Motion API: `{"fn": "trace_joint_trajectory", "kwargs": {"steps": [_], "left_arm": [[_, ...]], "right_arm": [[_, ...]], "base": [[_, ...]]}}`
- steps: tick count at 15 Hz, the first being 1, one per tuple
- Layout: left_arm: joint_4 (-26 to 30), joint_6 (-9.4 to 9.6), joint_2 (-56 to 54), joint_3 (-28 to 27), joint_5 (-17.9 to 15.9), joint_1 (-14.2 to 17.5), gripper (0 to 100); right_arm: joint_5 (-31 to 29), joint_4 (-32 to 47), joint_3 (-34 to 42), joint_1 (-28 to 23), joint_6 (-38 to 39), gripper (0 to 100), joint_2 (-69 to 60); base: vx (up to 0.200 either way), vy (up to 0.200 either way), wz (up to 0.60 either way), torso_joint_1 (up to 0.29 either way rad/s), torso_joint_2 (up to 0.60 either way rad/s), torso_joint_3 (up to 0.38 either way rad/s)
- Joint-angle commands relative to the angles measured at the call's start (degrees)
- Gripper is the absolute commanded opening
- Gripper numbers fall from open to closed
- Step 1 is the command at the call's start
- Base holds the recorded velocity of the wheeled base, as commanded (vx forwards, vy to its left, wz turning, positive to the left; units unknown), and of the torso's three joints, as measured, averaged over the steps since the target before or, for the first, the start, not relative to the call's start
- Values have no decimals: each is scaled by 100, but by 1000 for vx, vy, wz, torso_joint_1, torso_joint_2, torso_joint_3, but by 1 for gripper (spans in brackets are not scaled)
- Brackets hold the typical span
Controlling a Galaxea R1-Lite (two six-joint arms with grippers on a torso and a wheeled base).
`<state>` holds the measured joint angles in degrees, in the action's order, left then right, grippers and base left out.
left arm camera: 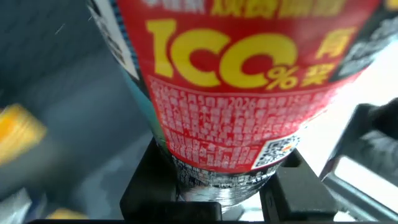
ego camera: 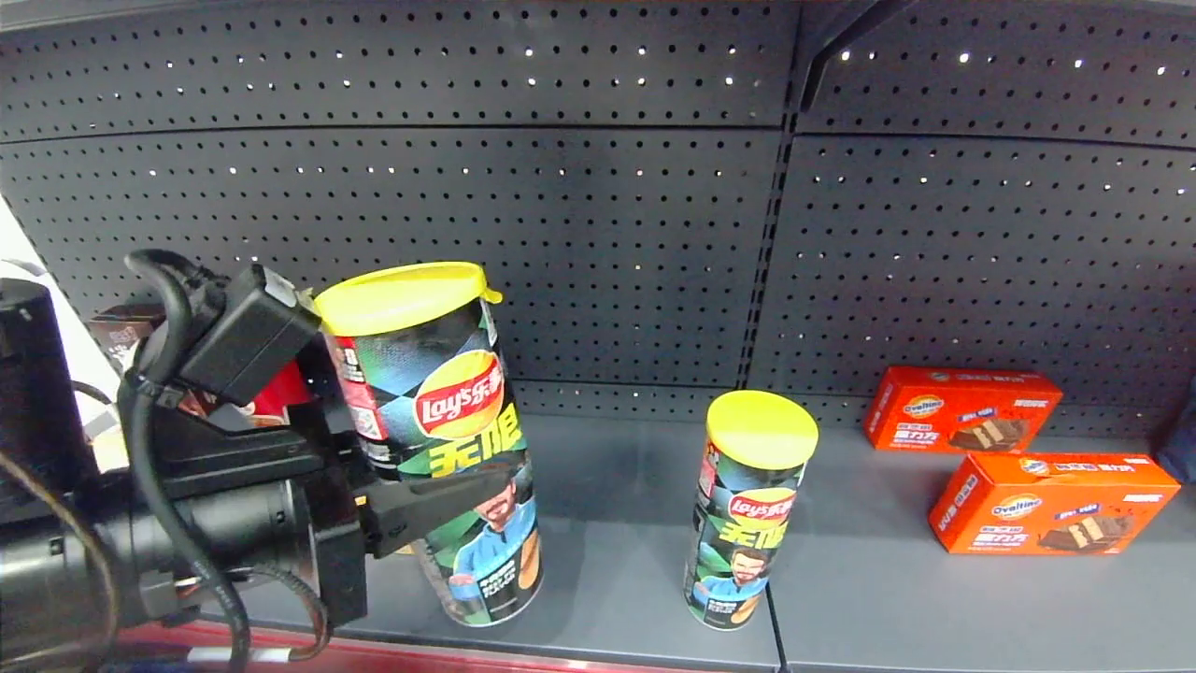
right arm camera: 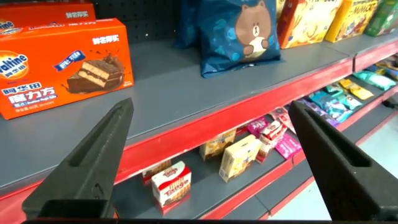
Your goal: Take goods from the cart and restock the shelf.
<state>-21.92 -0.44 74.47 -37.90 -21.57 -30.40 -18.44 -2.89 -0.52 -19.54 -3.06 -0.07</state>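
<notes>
My left gripper [ego camera: 447,491] is shut on a tall chips can [ego camera: 430,411] with a yellow lid, held slightly tilted over the front left of the grey shelf [ego camera: 617,486]. I cannot tell whether its base touches the shelf. In the left wrist view the can's red label [left arm camera: 230,93] is up close, with my left gripper [left arm camera: 221,190] clamped near its lower end. A second, matching chips can [ego camera: 752,523] stands upright on the shelf to the right of the held one. My right gripper [right arm camera: 211,109] hangs open and empty in front of a shelf board [right arm camera: 249,87].
Two orange boxes [ego camera: 1051,500] lie at the right of the shelf, and one orange box [right arm camera: 62,62] sits beyond my right gripper. A blue bear-print bag [right arm camera: 239,34] stands beside it. Lower shelves hold several small packages [right arm camera: 239,155]. A perforated back panel [ego camera: 598,215] closes off the rear.
</notes>
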Motion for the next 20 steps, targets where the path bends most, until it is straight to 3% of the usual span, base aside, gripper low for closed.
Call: {"fn": "trace_joint_trajectory", "kwargs": {"steps": [1,2,6,8,11,13,14,15,16,17,20], "left_arm": [[-568,-9,779,-165,-427,193,0],[-876,-9,1122,-209,-594,210,0],[-946,18,1737,-481,-577,175,0],[-937,211,2212,-895,-568,228,0],[-1060,246,2933,-1545,-594,237,0],[-1104,352,3337,-1896,-770,228,0],[-1333,562,3636,-2055,-814,228,0],[-1623,633,3891,-2160,-1034,237,0],[-1957,624,4110,-2292,-1429,281,0],[-2115,624,4295,-2441,-1614,342,0],[-2124,633,4699,-2925,-1702,360,0]], "right_arm": [[-1,-1,0,3,-2,100,7],[-1,-1,0,3,7,100,7],[-1,-1,0,3,7,100,7],[-1,-1,0,3,7,100,7],[-1,-1,0,12,7,100,7],[-1,-1,0,3,7,100,7],[-1,-1,0,3,7,100,7],[-1,-1,0,12,7,100,7],[-1,-1,0,3,7,100,7],[-1,-1,0,3,7,100,7],[-1,-1,0,3,7,100,7]], "base": [[0,0,0,0,0,0],[0,0,0,0,0,0],[0,0,0,0,0,0],[0,0,0,0,0,0],[0,0,0,0,0,0],[0,0,0,0,0,0],[0,0,0,0,0,0],[0,0,0,0,0,0],[0,0,0,0,0,0],[0,0,0,0,0,0],[0,0,0,0,0,0]]}}
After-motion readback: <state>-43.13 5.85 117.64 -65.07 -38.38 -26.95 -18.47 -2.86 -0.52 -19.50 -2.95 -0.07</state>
